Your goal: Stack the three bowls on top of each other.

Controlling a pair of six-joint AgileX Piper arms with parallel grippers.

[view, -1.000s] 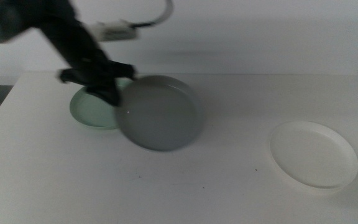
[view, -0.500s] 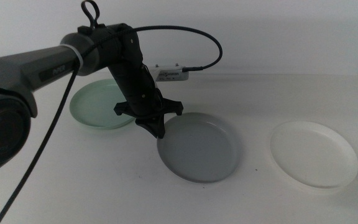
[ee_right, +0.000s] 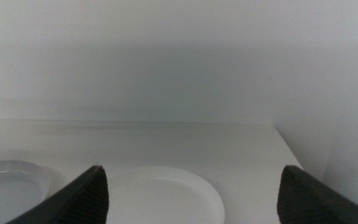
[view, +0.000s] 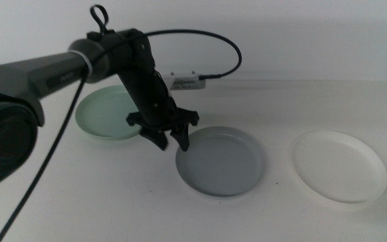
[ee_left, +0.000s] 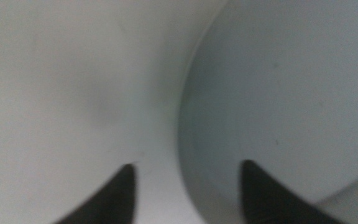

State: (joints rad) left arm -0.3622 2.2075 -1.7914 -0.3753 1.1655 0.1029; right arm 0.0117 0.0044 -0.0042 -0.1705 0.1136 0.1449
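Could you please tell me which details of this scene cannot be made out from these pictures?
- Middle view: the left gripper and its arm cover the right edge of the mint green plastic bowl.
- Left wrist view: blurred; the grey plastic bowl runs off the frame.
- Right wrist view: the right gripper shows only the white plastic bowl's far part and part of the grey bowl.

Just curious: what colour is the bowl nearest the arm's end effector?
Grey bowl; clearest in the middle view.

grey bowl (ee_left: pixel 278 99) blurred, cropped, white bowl (ee_right: pixel 160 196) cropped
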